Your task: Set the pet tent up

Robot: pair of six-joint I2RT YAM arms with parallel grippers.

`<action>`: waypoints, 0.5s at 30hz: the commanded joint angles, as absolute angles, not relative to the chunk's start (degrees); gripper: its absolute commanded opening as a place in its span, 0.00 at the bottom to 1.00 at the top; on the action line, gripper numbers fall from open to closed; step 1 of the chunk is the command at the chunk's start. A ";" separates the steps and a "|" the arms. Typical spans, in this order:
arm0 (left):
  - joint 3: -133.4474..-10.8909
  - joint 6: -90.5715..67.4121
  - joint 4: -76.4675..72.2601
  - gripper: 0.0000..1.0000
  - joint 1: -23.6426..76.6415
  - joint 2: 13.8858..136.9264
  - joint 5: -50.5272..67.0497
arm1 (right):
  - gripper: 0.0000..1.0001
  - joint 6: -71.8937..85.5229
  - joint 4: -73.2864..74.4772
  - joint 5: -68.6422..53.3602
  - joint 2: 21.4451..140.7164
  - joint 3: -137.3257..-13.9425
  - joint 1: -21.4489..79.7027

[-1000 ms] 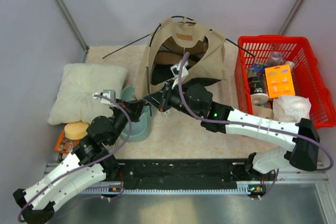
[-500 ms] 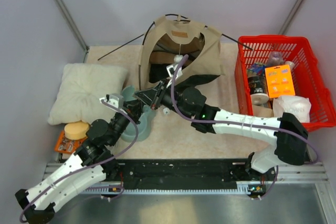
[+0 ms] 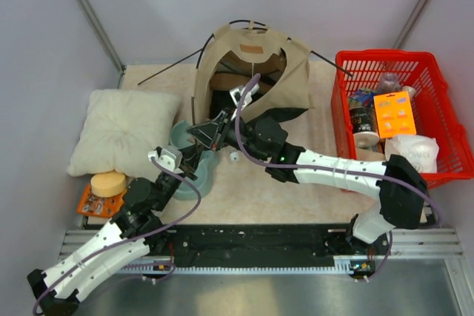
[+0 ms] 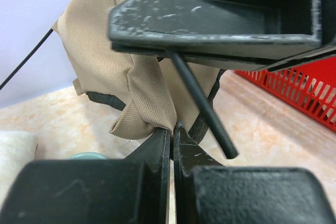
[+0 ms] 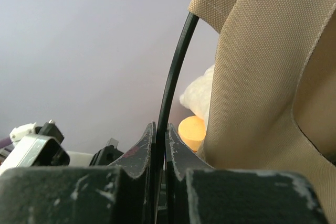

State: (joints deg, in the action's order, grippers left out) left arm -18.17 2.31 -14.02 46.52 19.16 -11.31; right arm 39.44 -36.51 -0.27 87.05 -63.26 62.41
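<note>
The tan pet tent [image 3: 296,79] stands at the back of the table with its dark doorway facing me. Its fabric [image 5: 262,66] fills the right of the right wrist view. My right gripper [image 3: 204,132] [image 5: 161,127] is shut on a thin black pole [image 5: 176,66] at the tent's front left. That pole [image 4: 202,106] slants down past the tent's lower corner, and its end hangs free. My left gripper [image 3: 196,155] [image 4: 172,129] sits just below the right one. It is shut, with the bunched tan corner [image 4: 142,119] at its tips.
A cream pillow [image 3: 122,127] lies at the left, an orange sponge [image 3: 109,181] in front of it. A teal bowl [image 3: 194,179] sits under the left gripper. A red basket [image 3: 385,55] full of items stands at the right. Another pole [image 3: 170,68] sticks out at the back left.
My right gripper has carried the pole leftward and the tent has leaned and shifted left with it. The left gripper has turned in place and stays under the right gripper.
</note>
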 commanded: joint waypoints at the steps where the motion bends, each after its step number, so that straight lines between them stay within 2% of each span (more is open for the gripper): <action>1: -15.38 6.77 -7.82 0.00 47.11 19.60 -4.66 | 0.00 33.05 -51.42 8.00 87.10 -71.89 56.78; 15: -13.01 8.97 -9.14 0.00 47.11 19.43 -2.99 | 0.00 28.48 -53.44 8.97 91.23 -76.20 55.20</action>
State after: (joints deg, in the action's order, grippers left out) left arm -15.92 8.03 -17.87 45.91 20.01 -9.91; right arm 35.16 -37.47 -1.23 92.58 -68.71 61.32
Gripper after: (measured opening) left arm 0.023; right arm 0.028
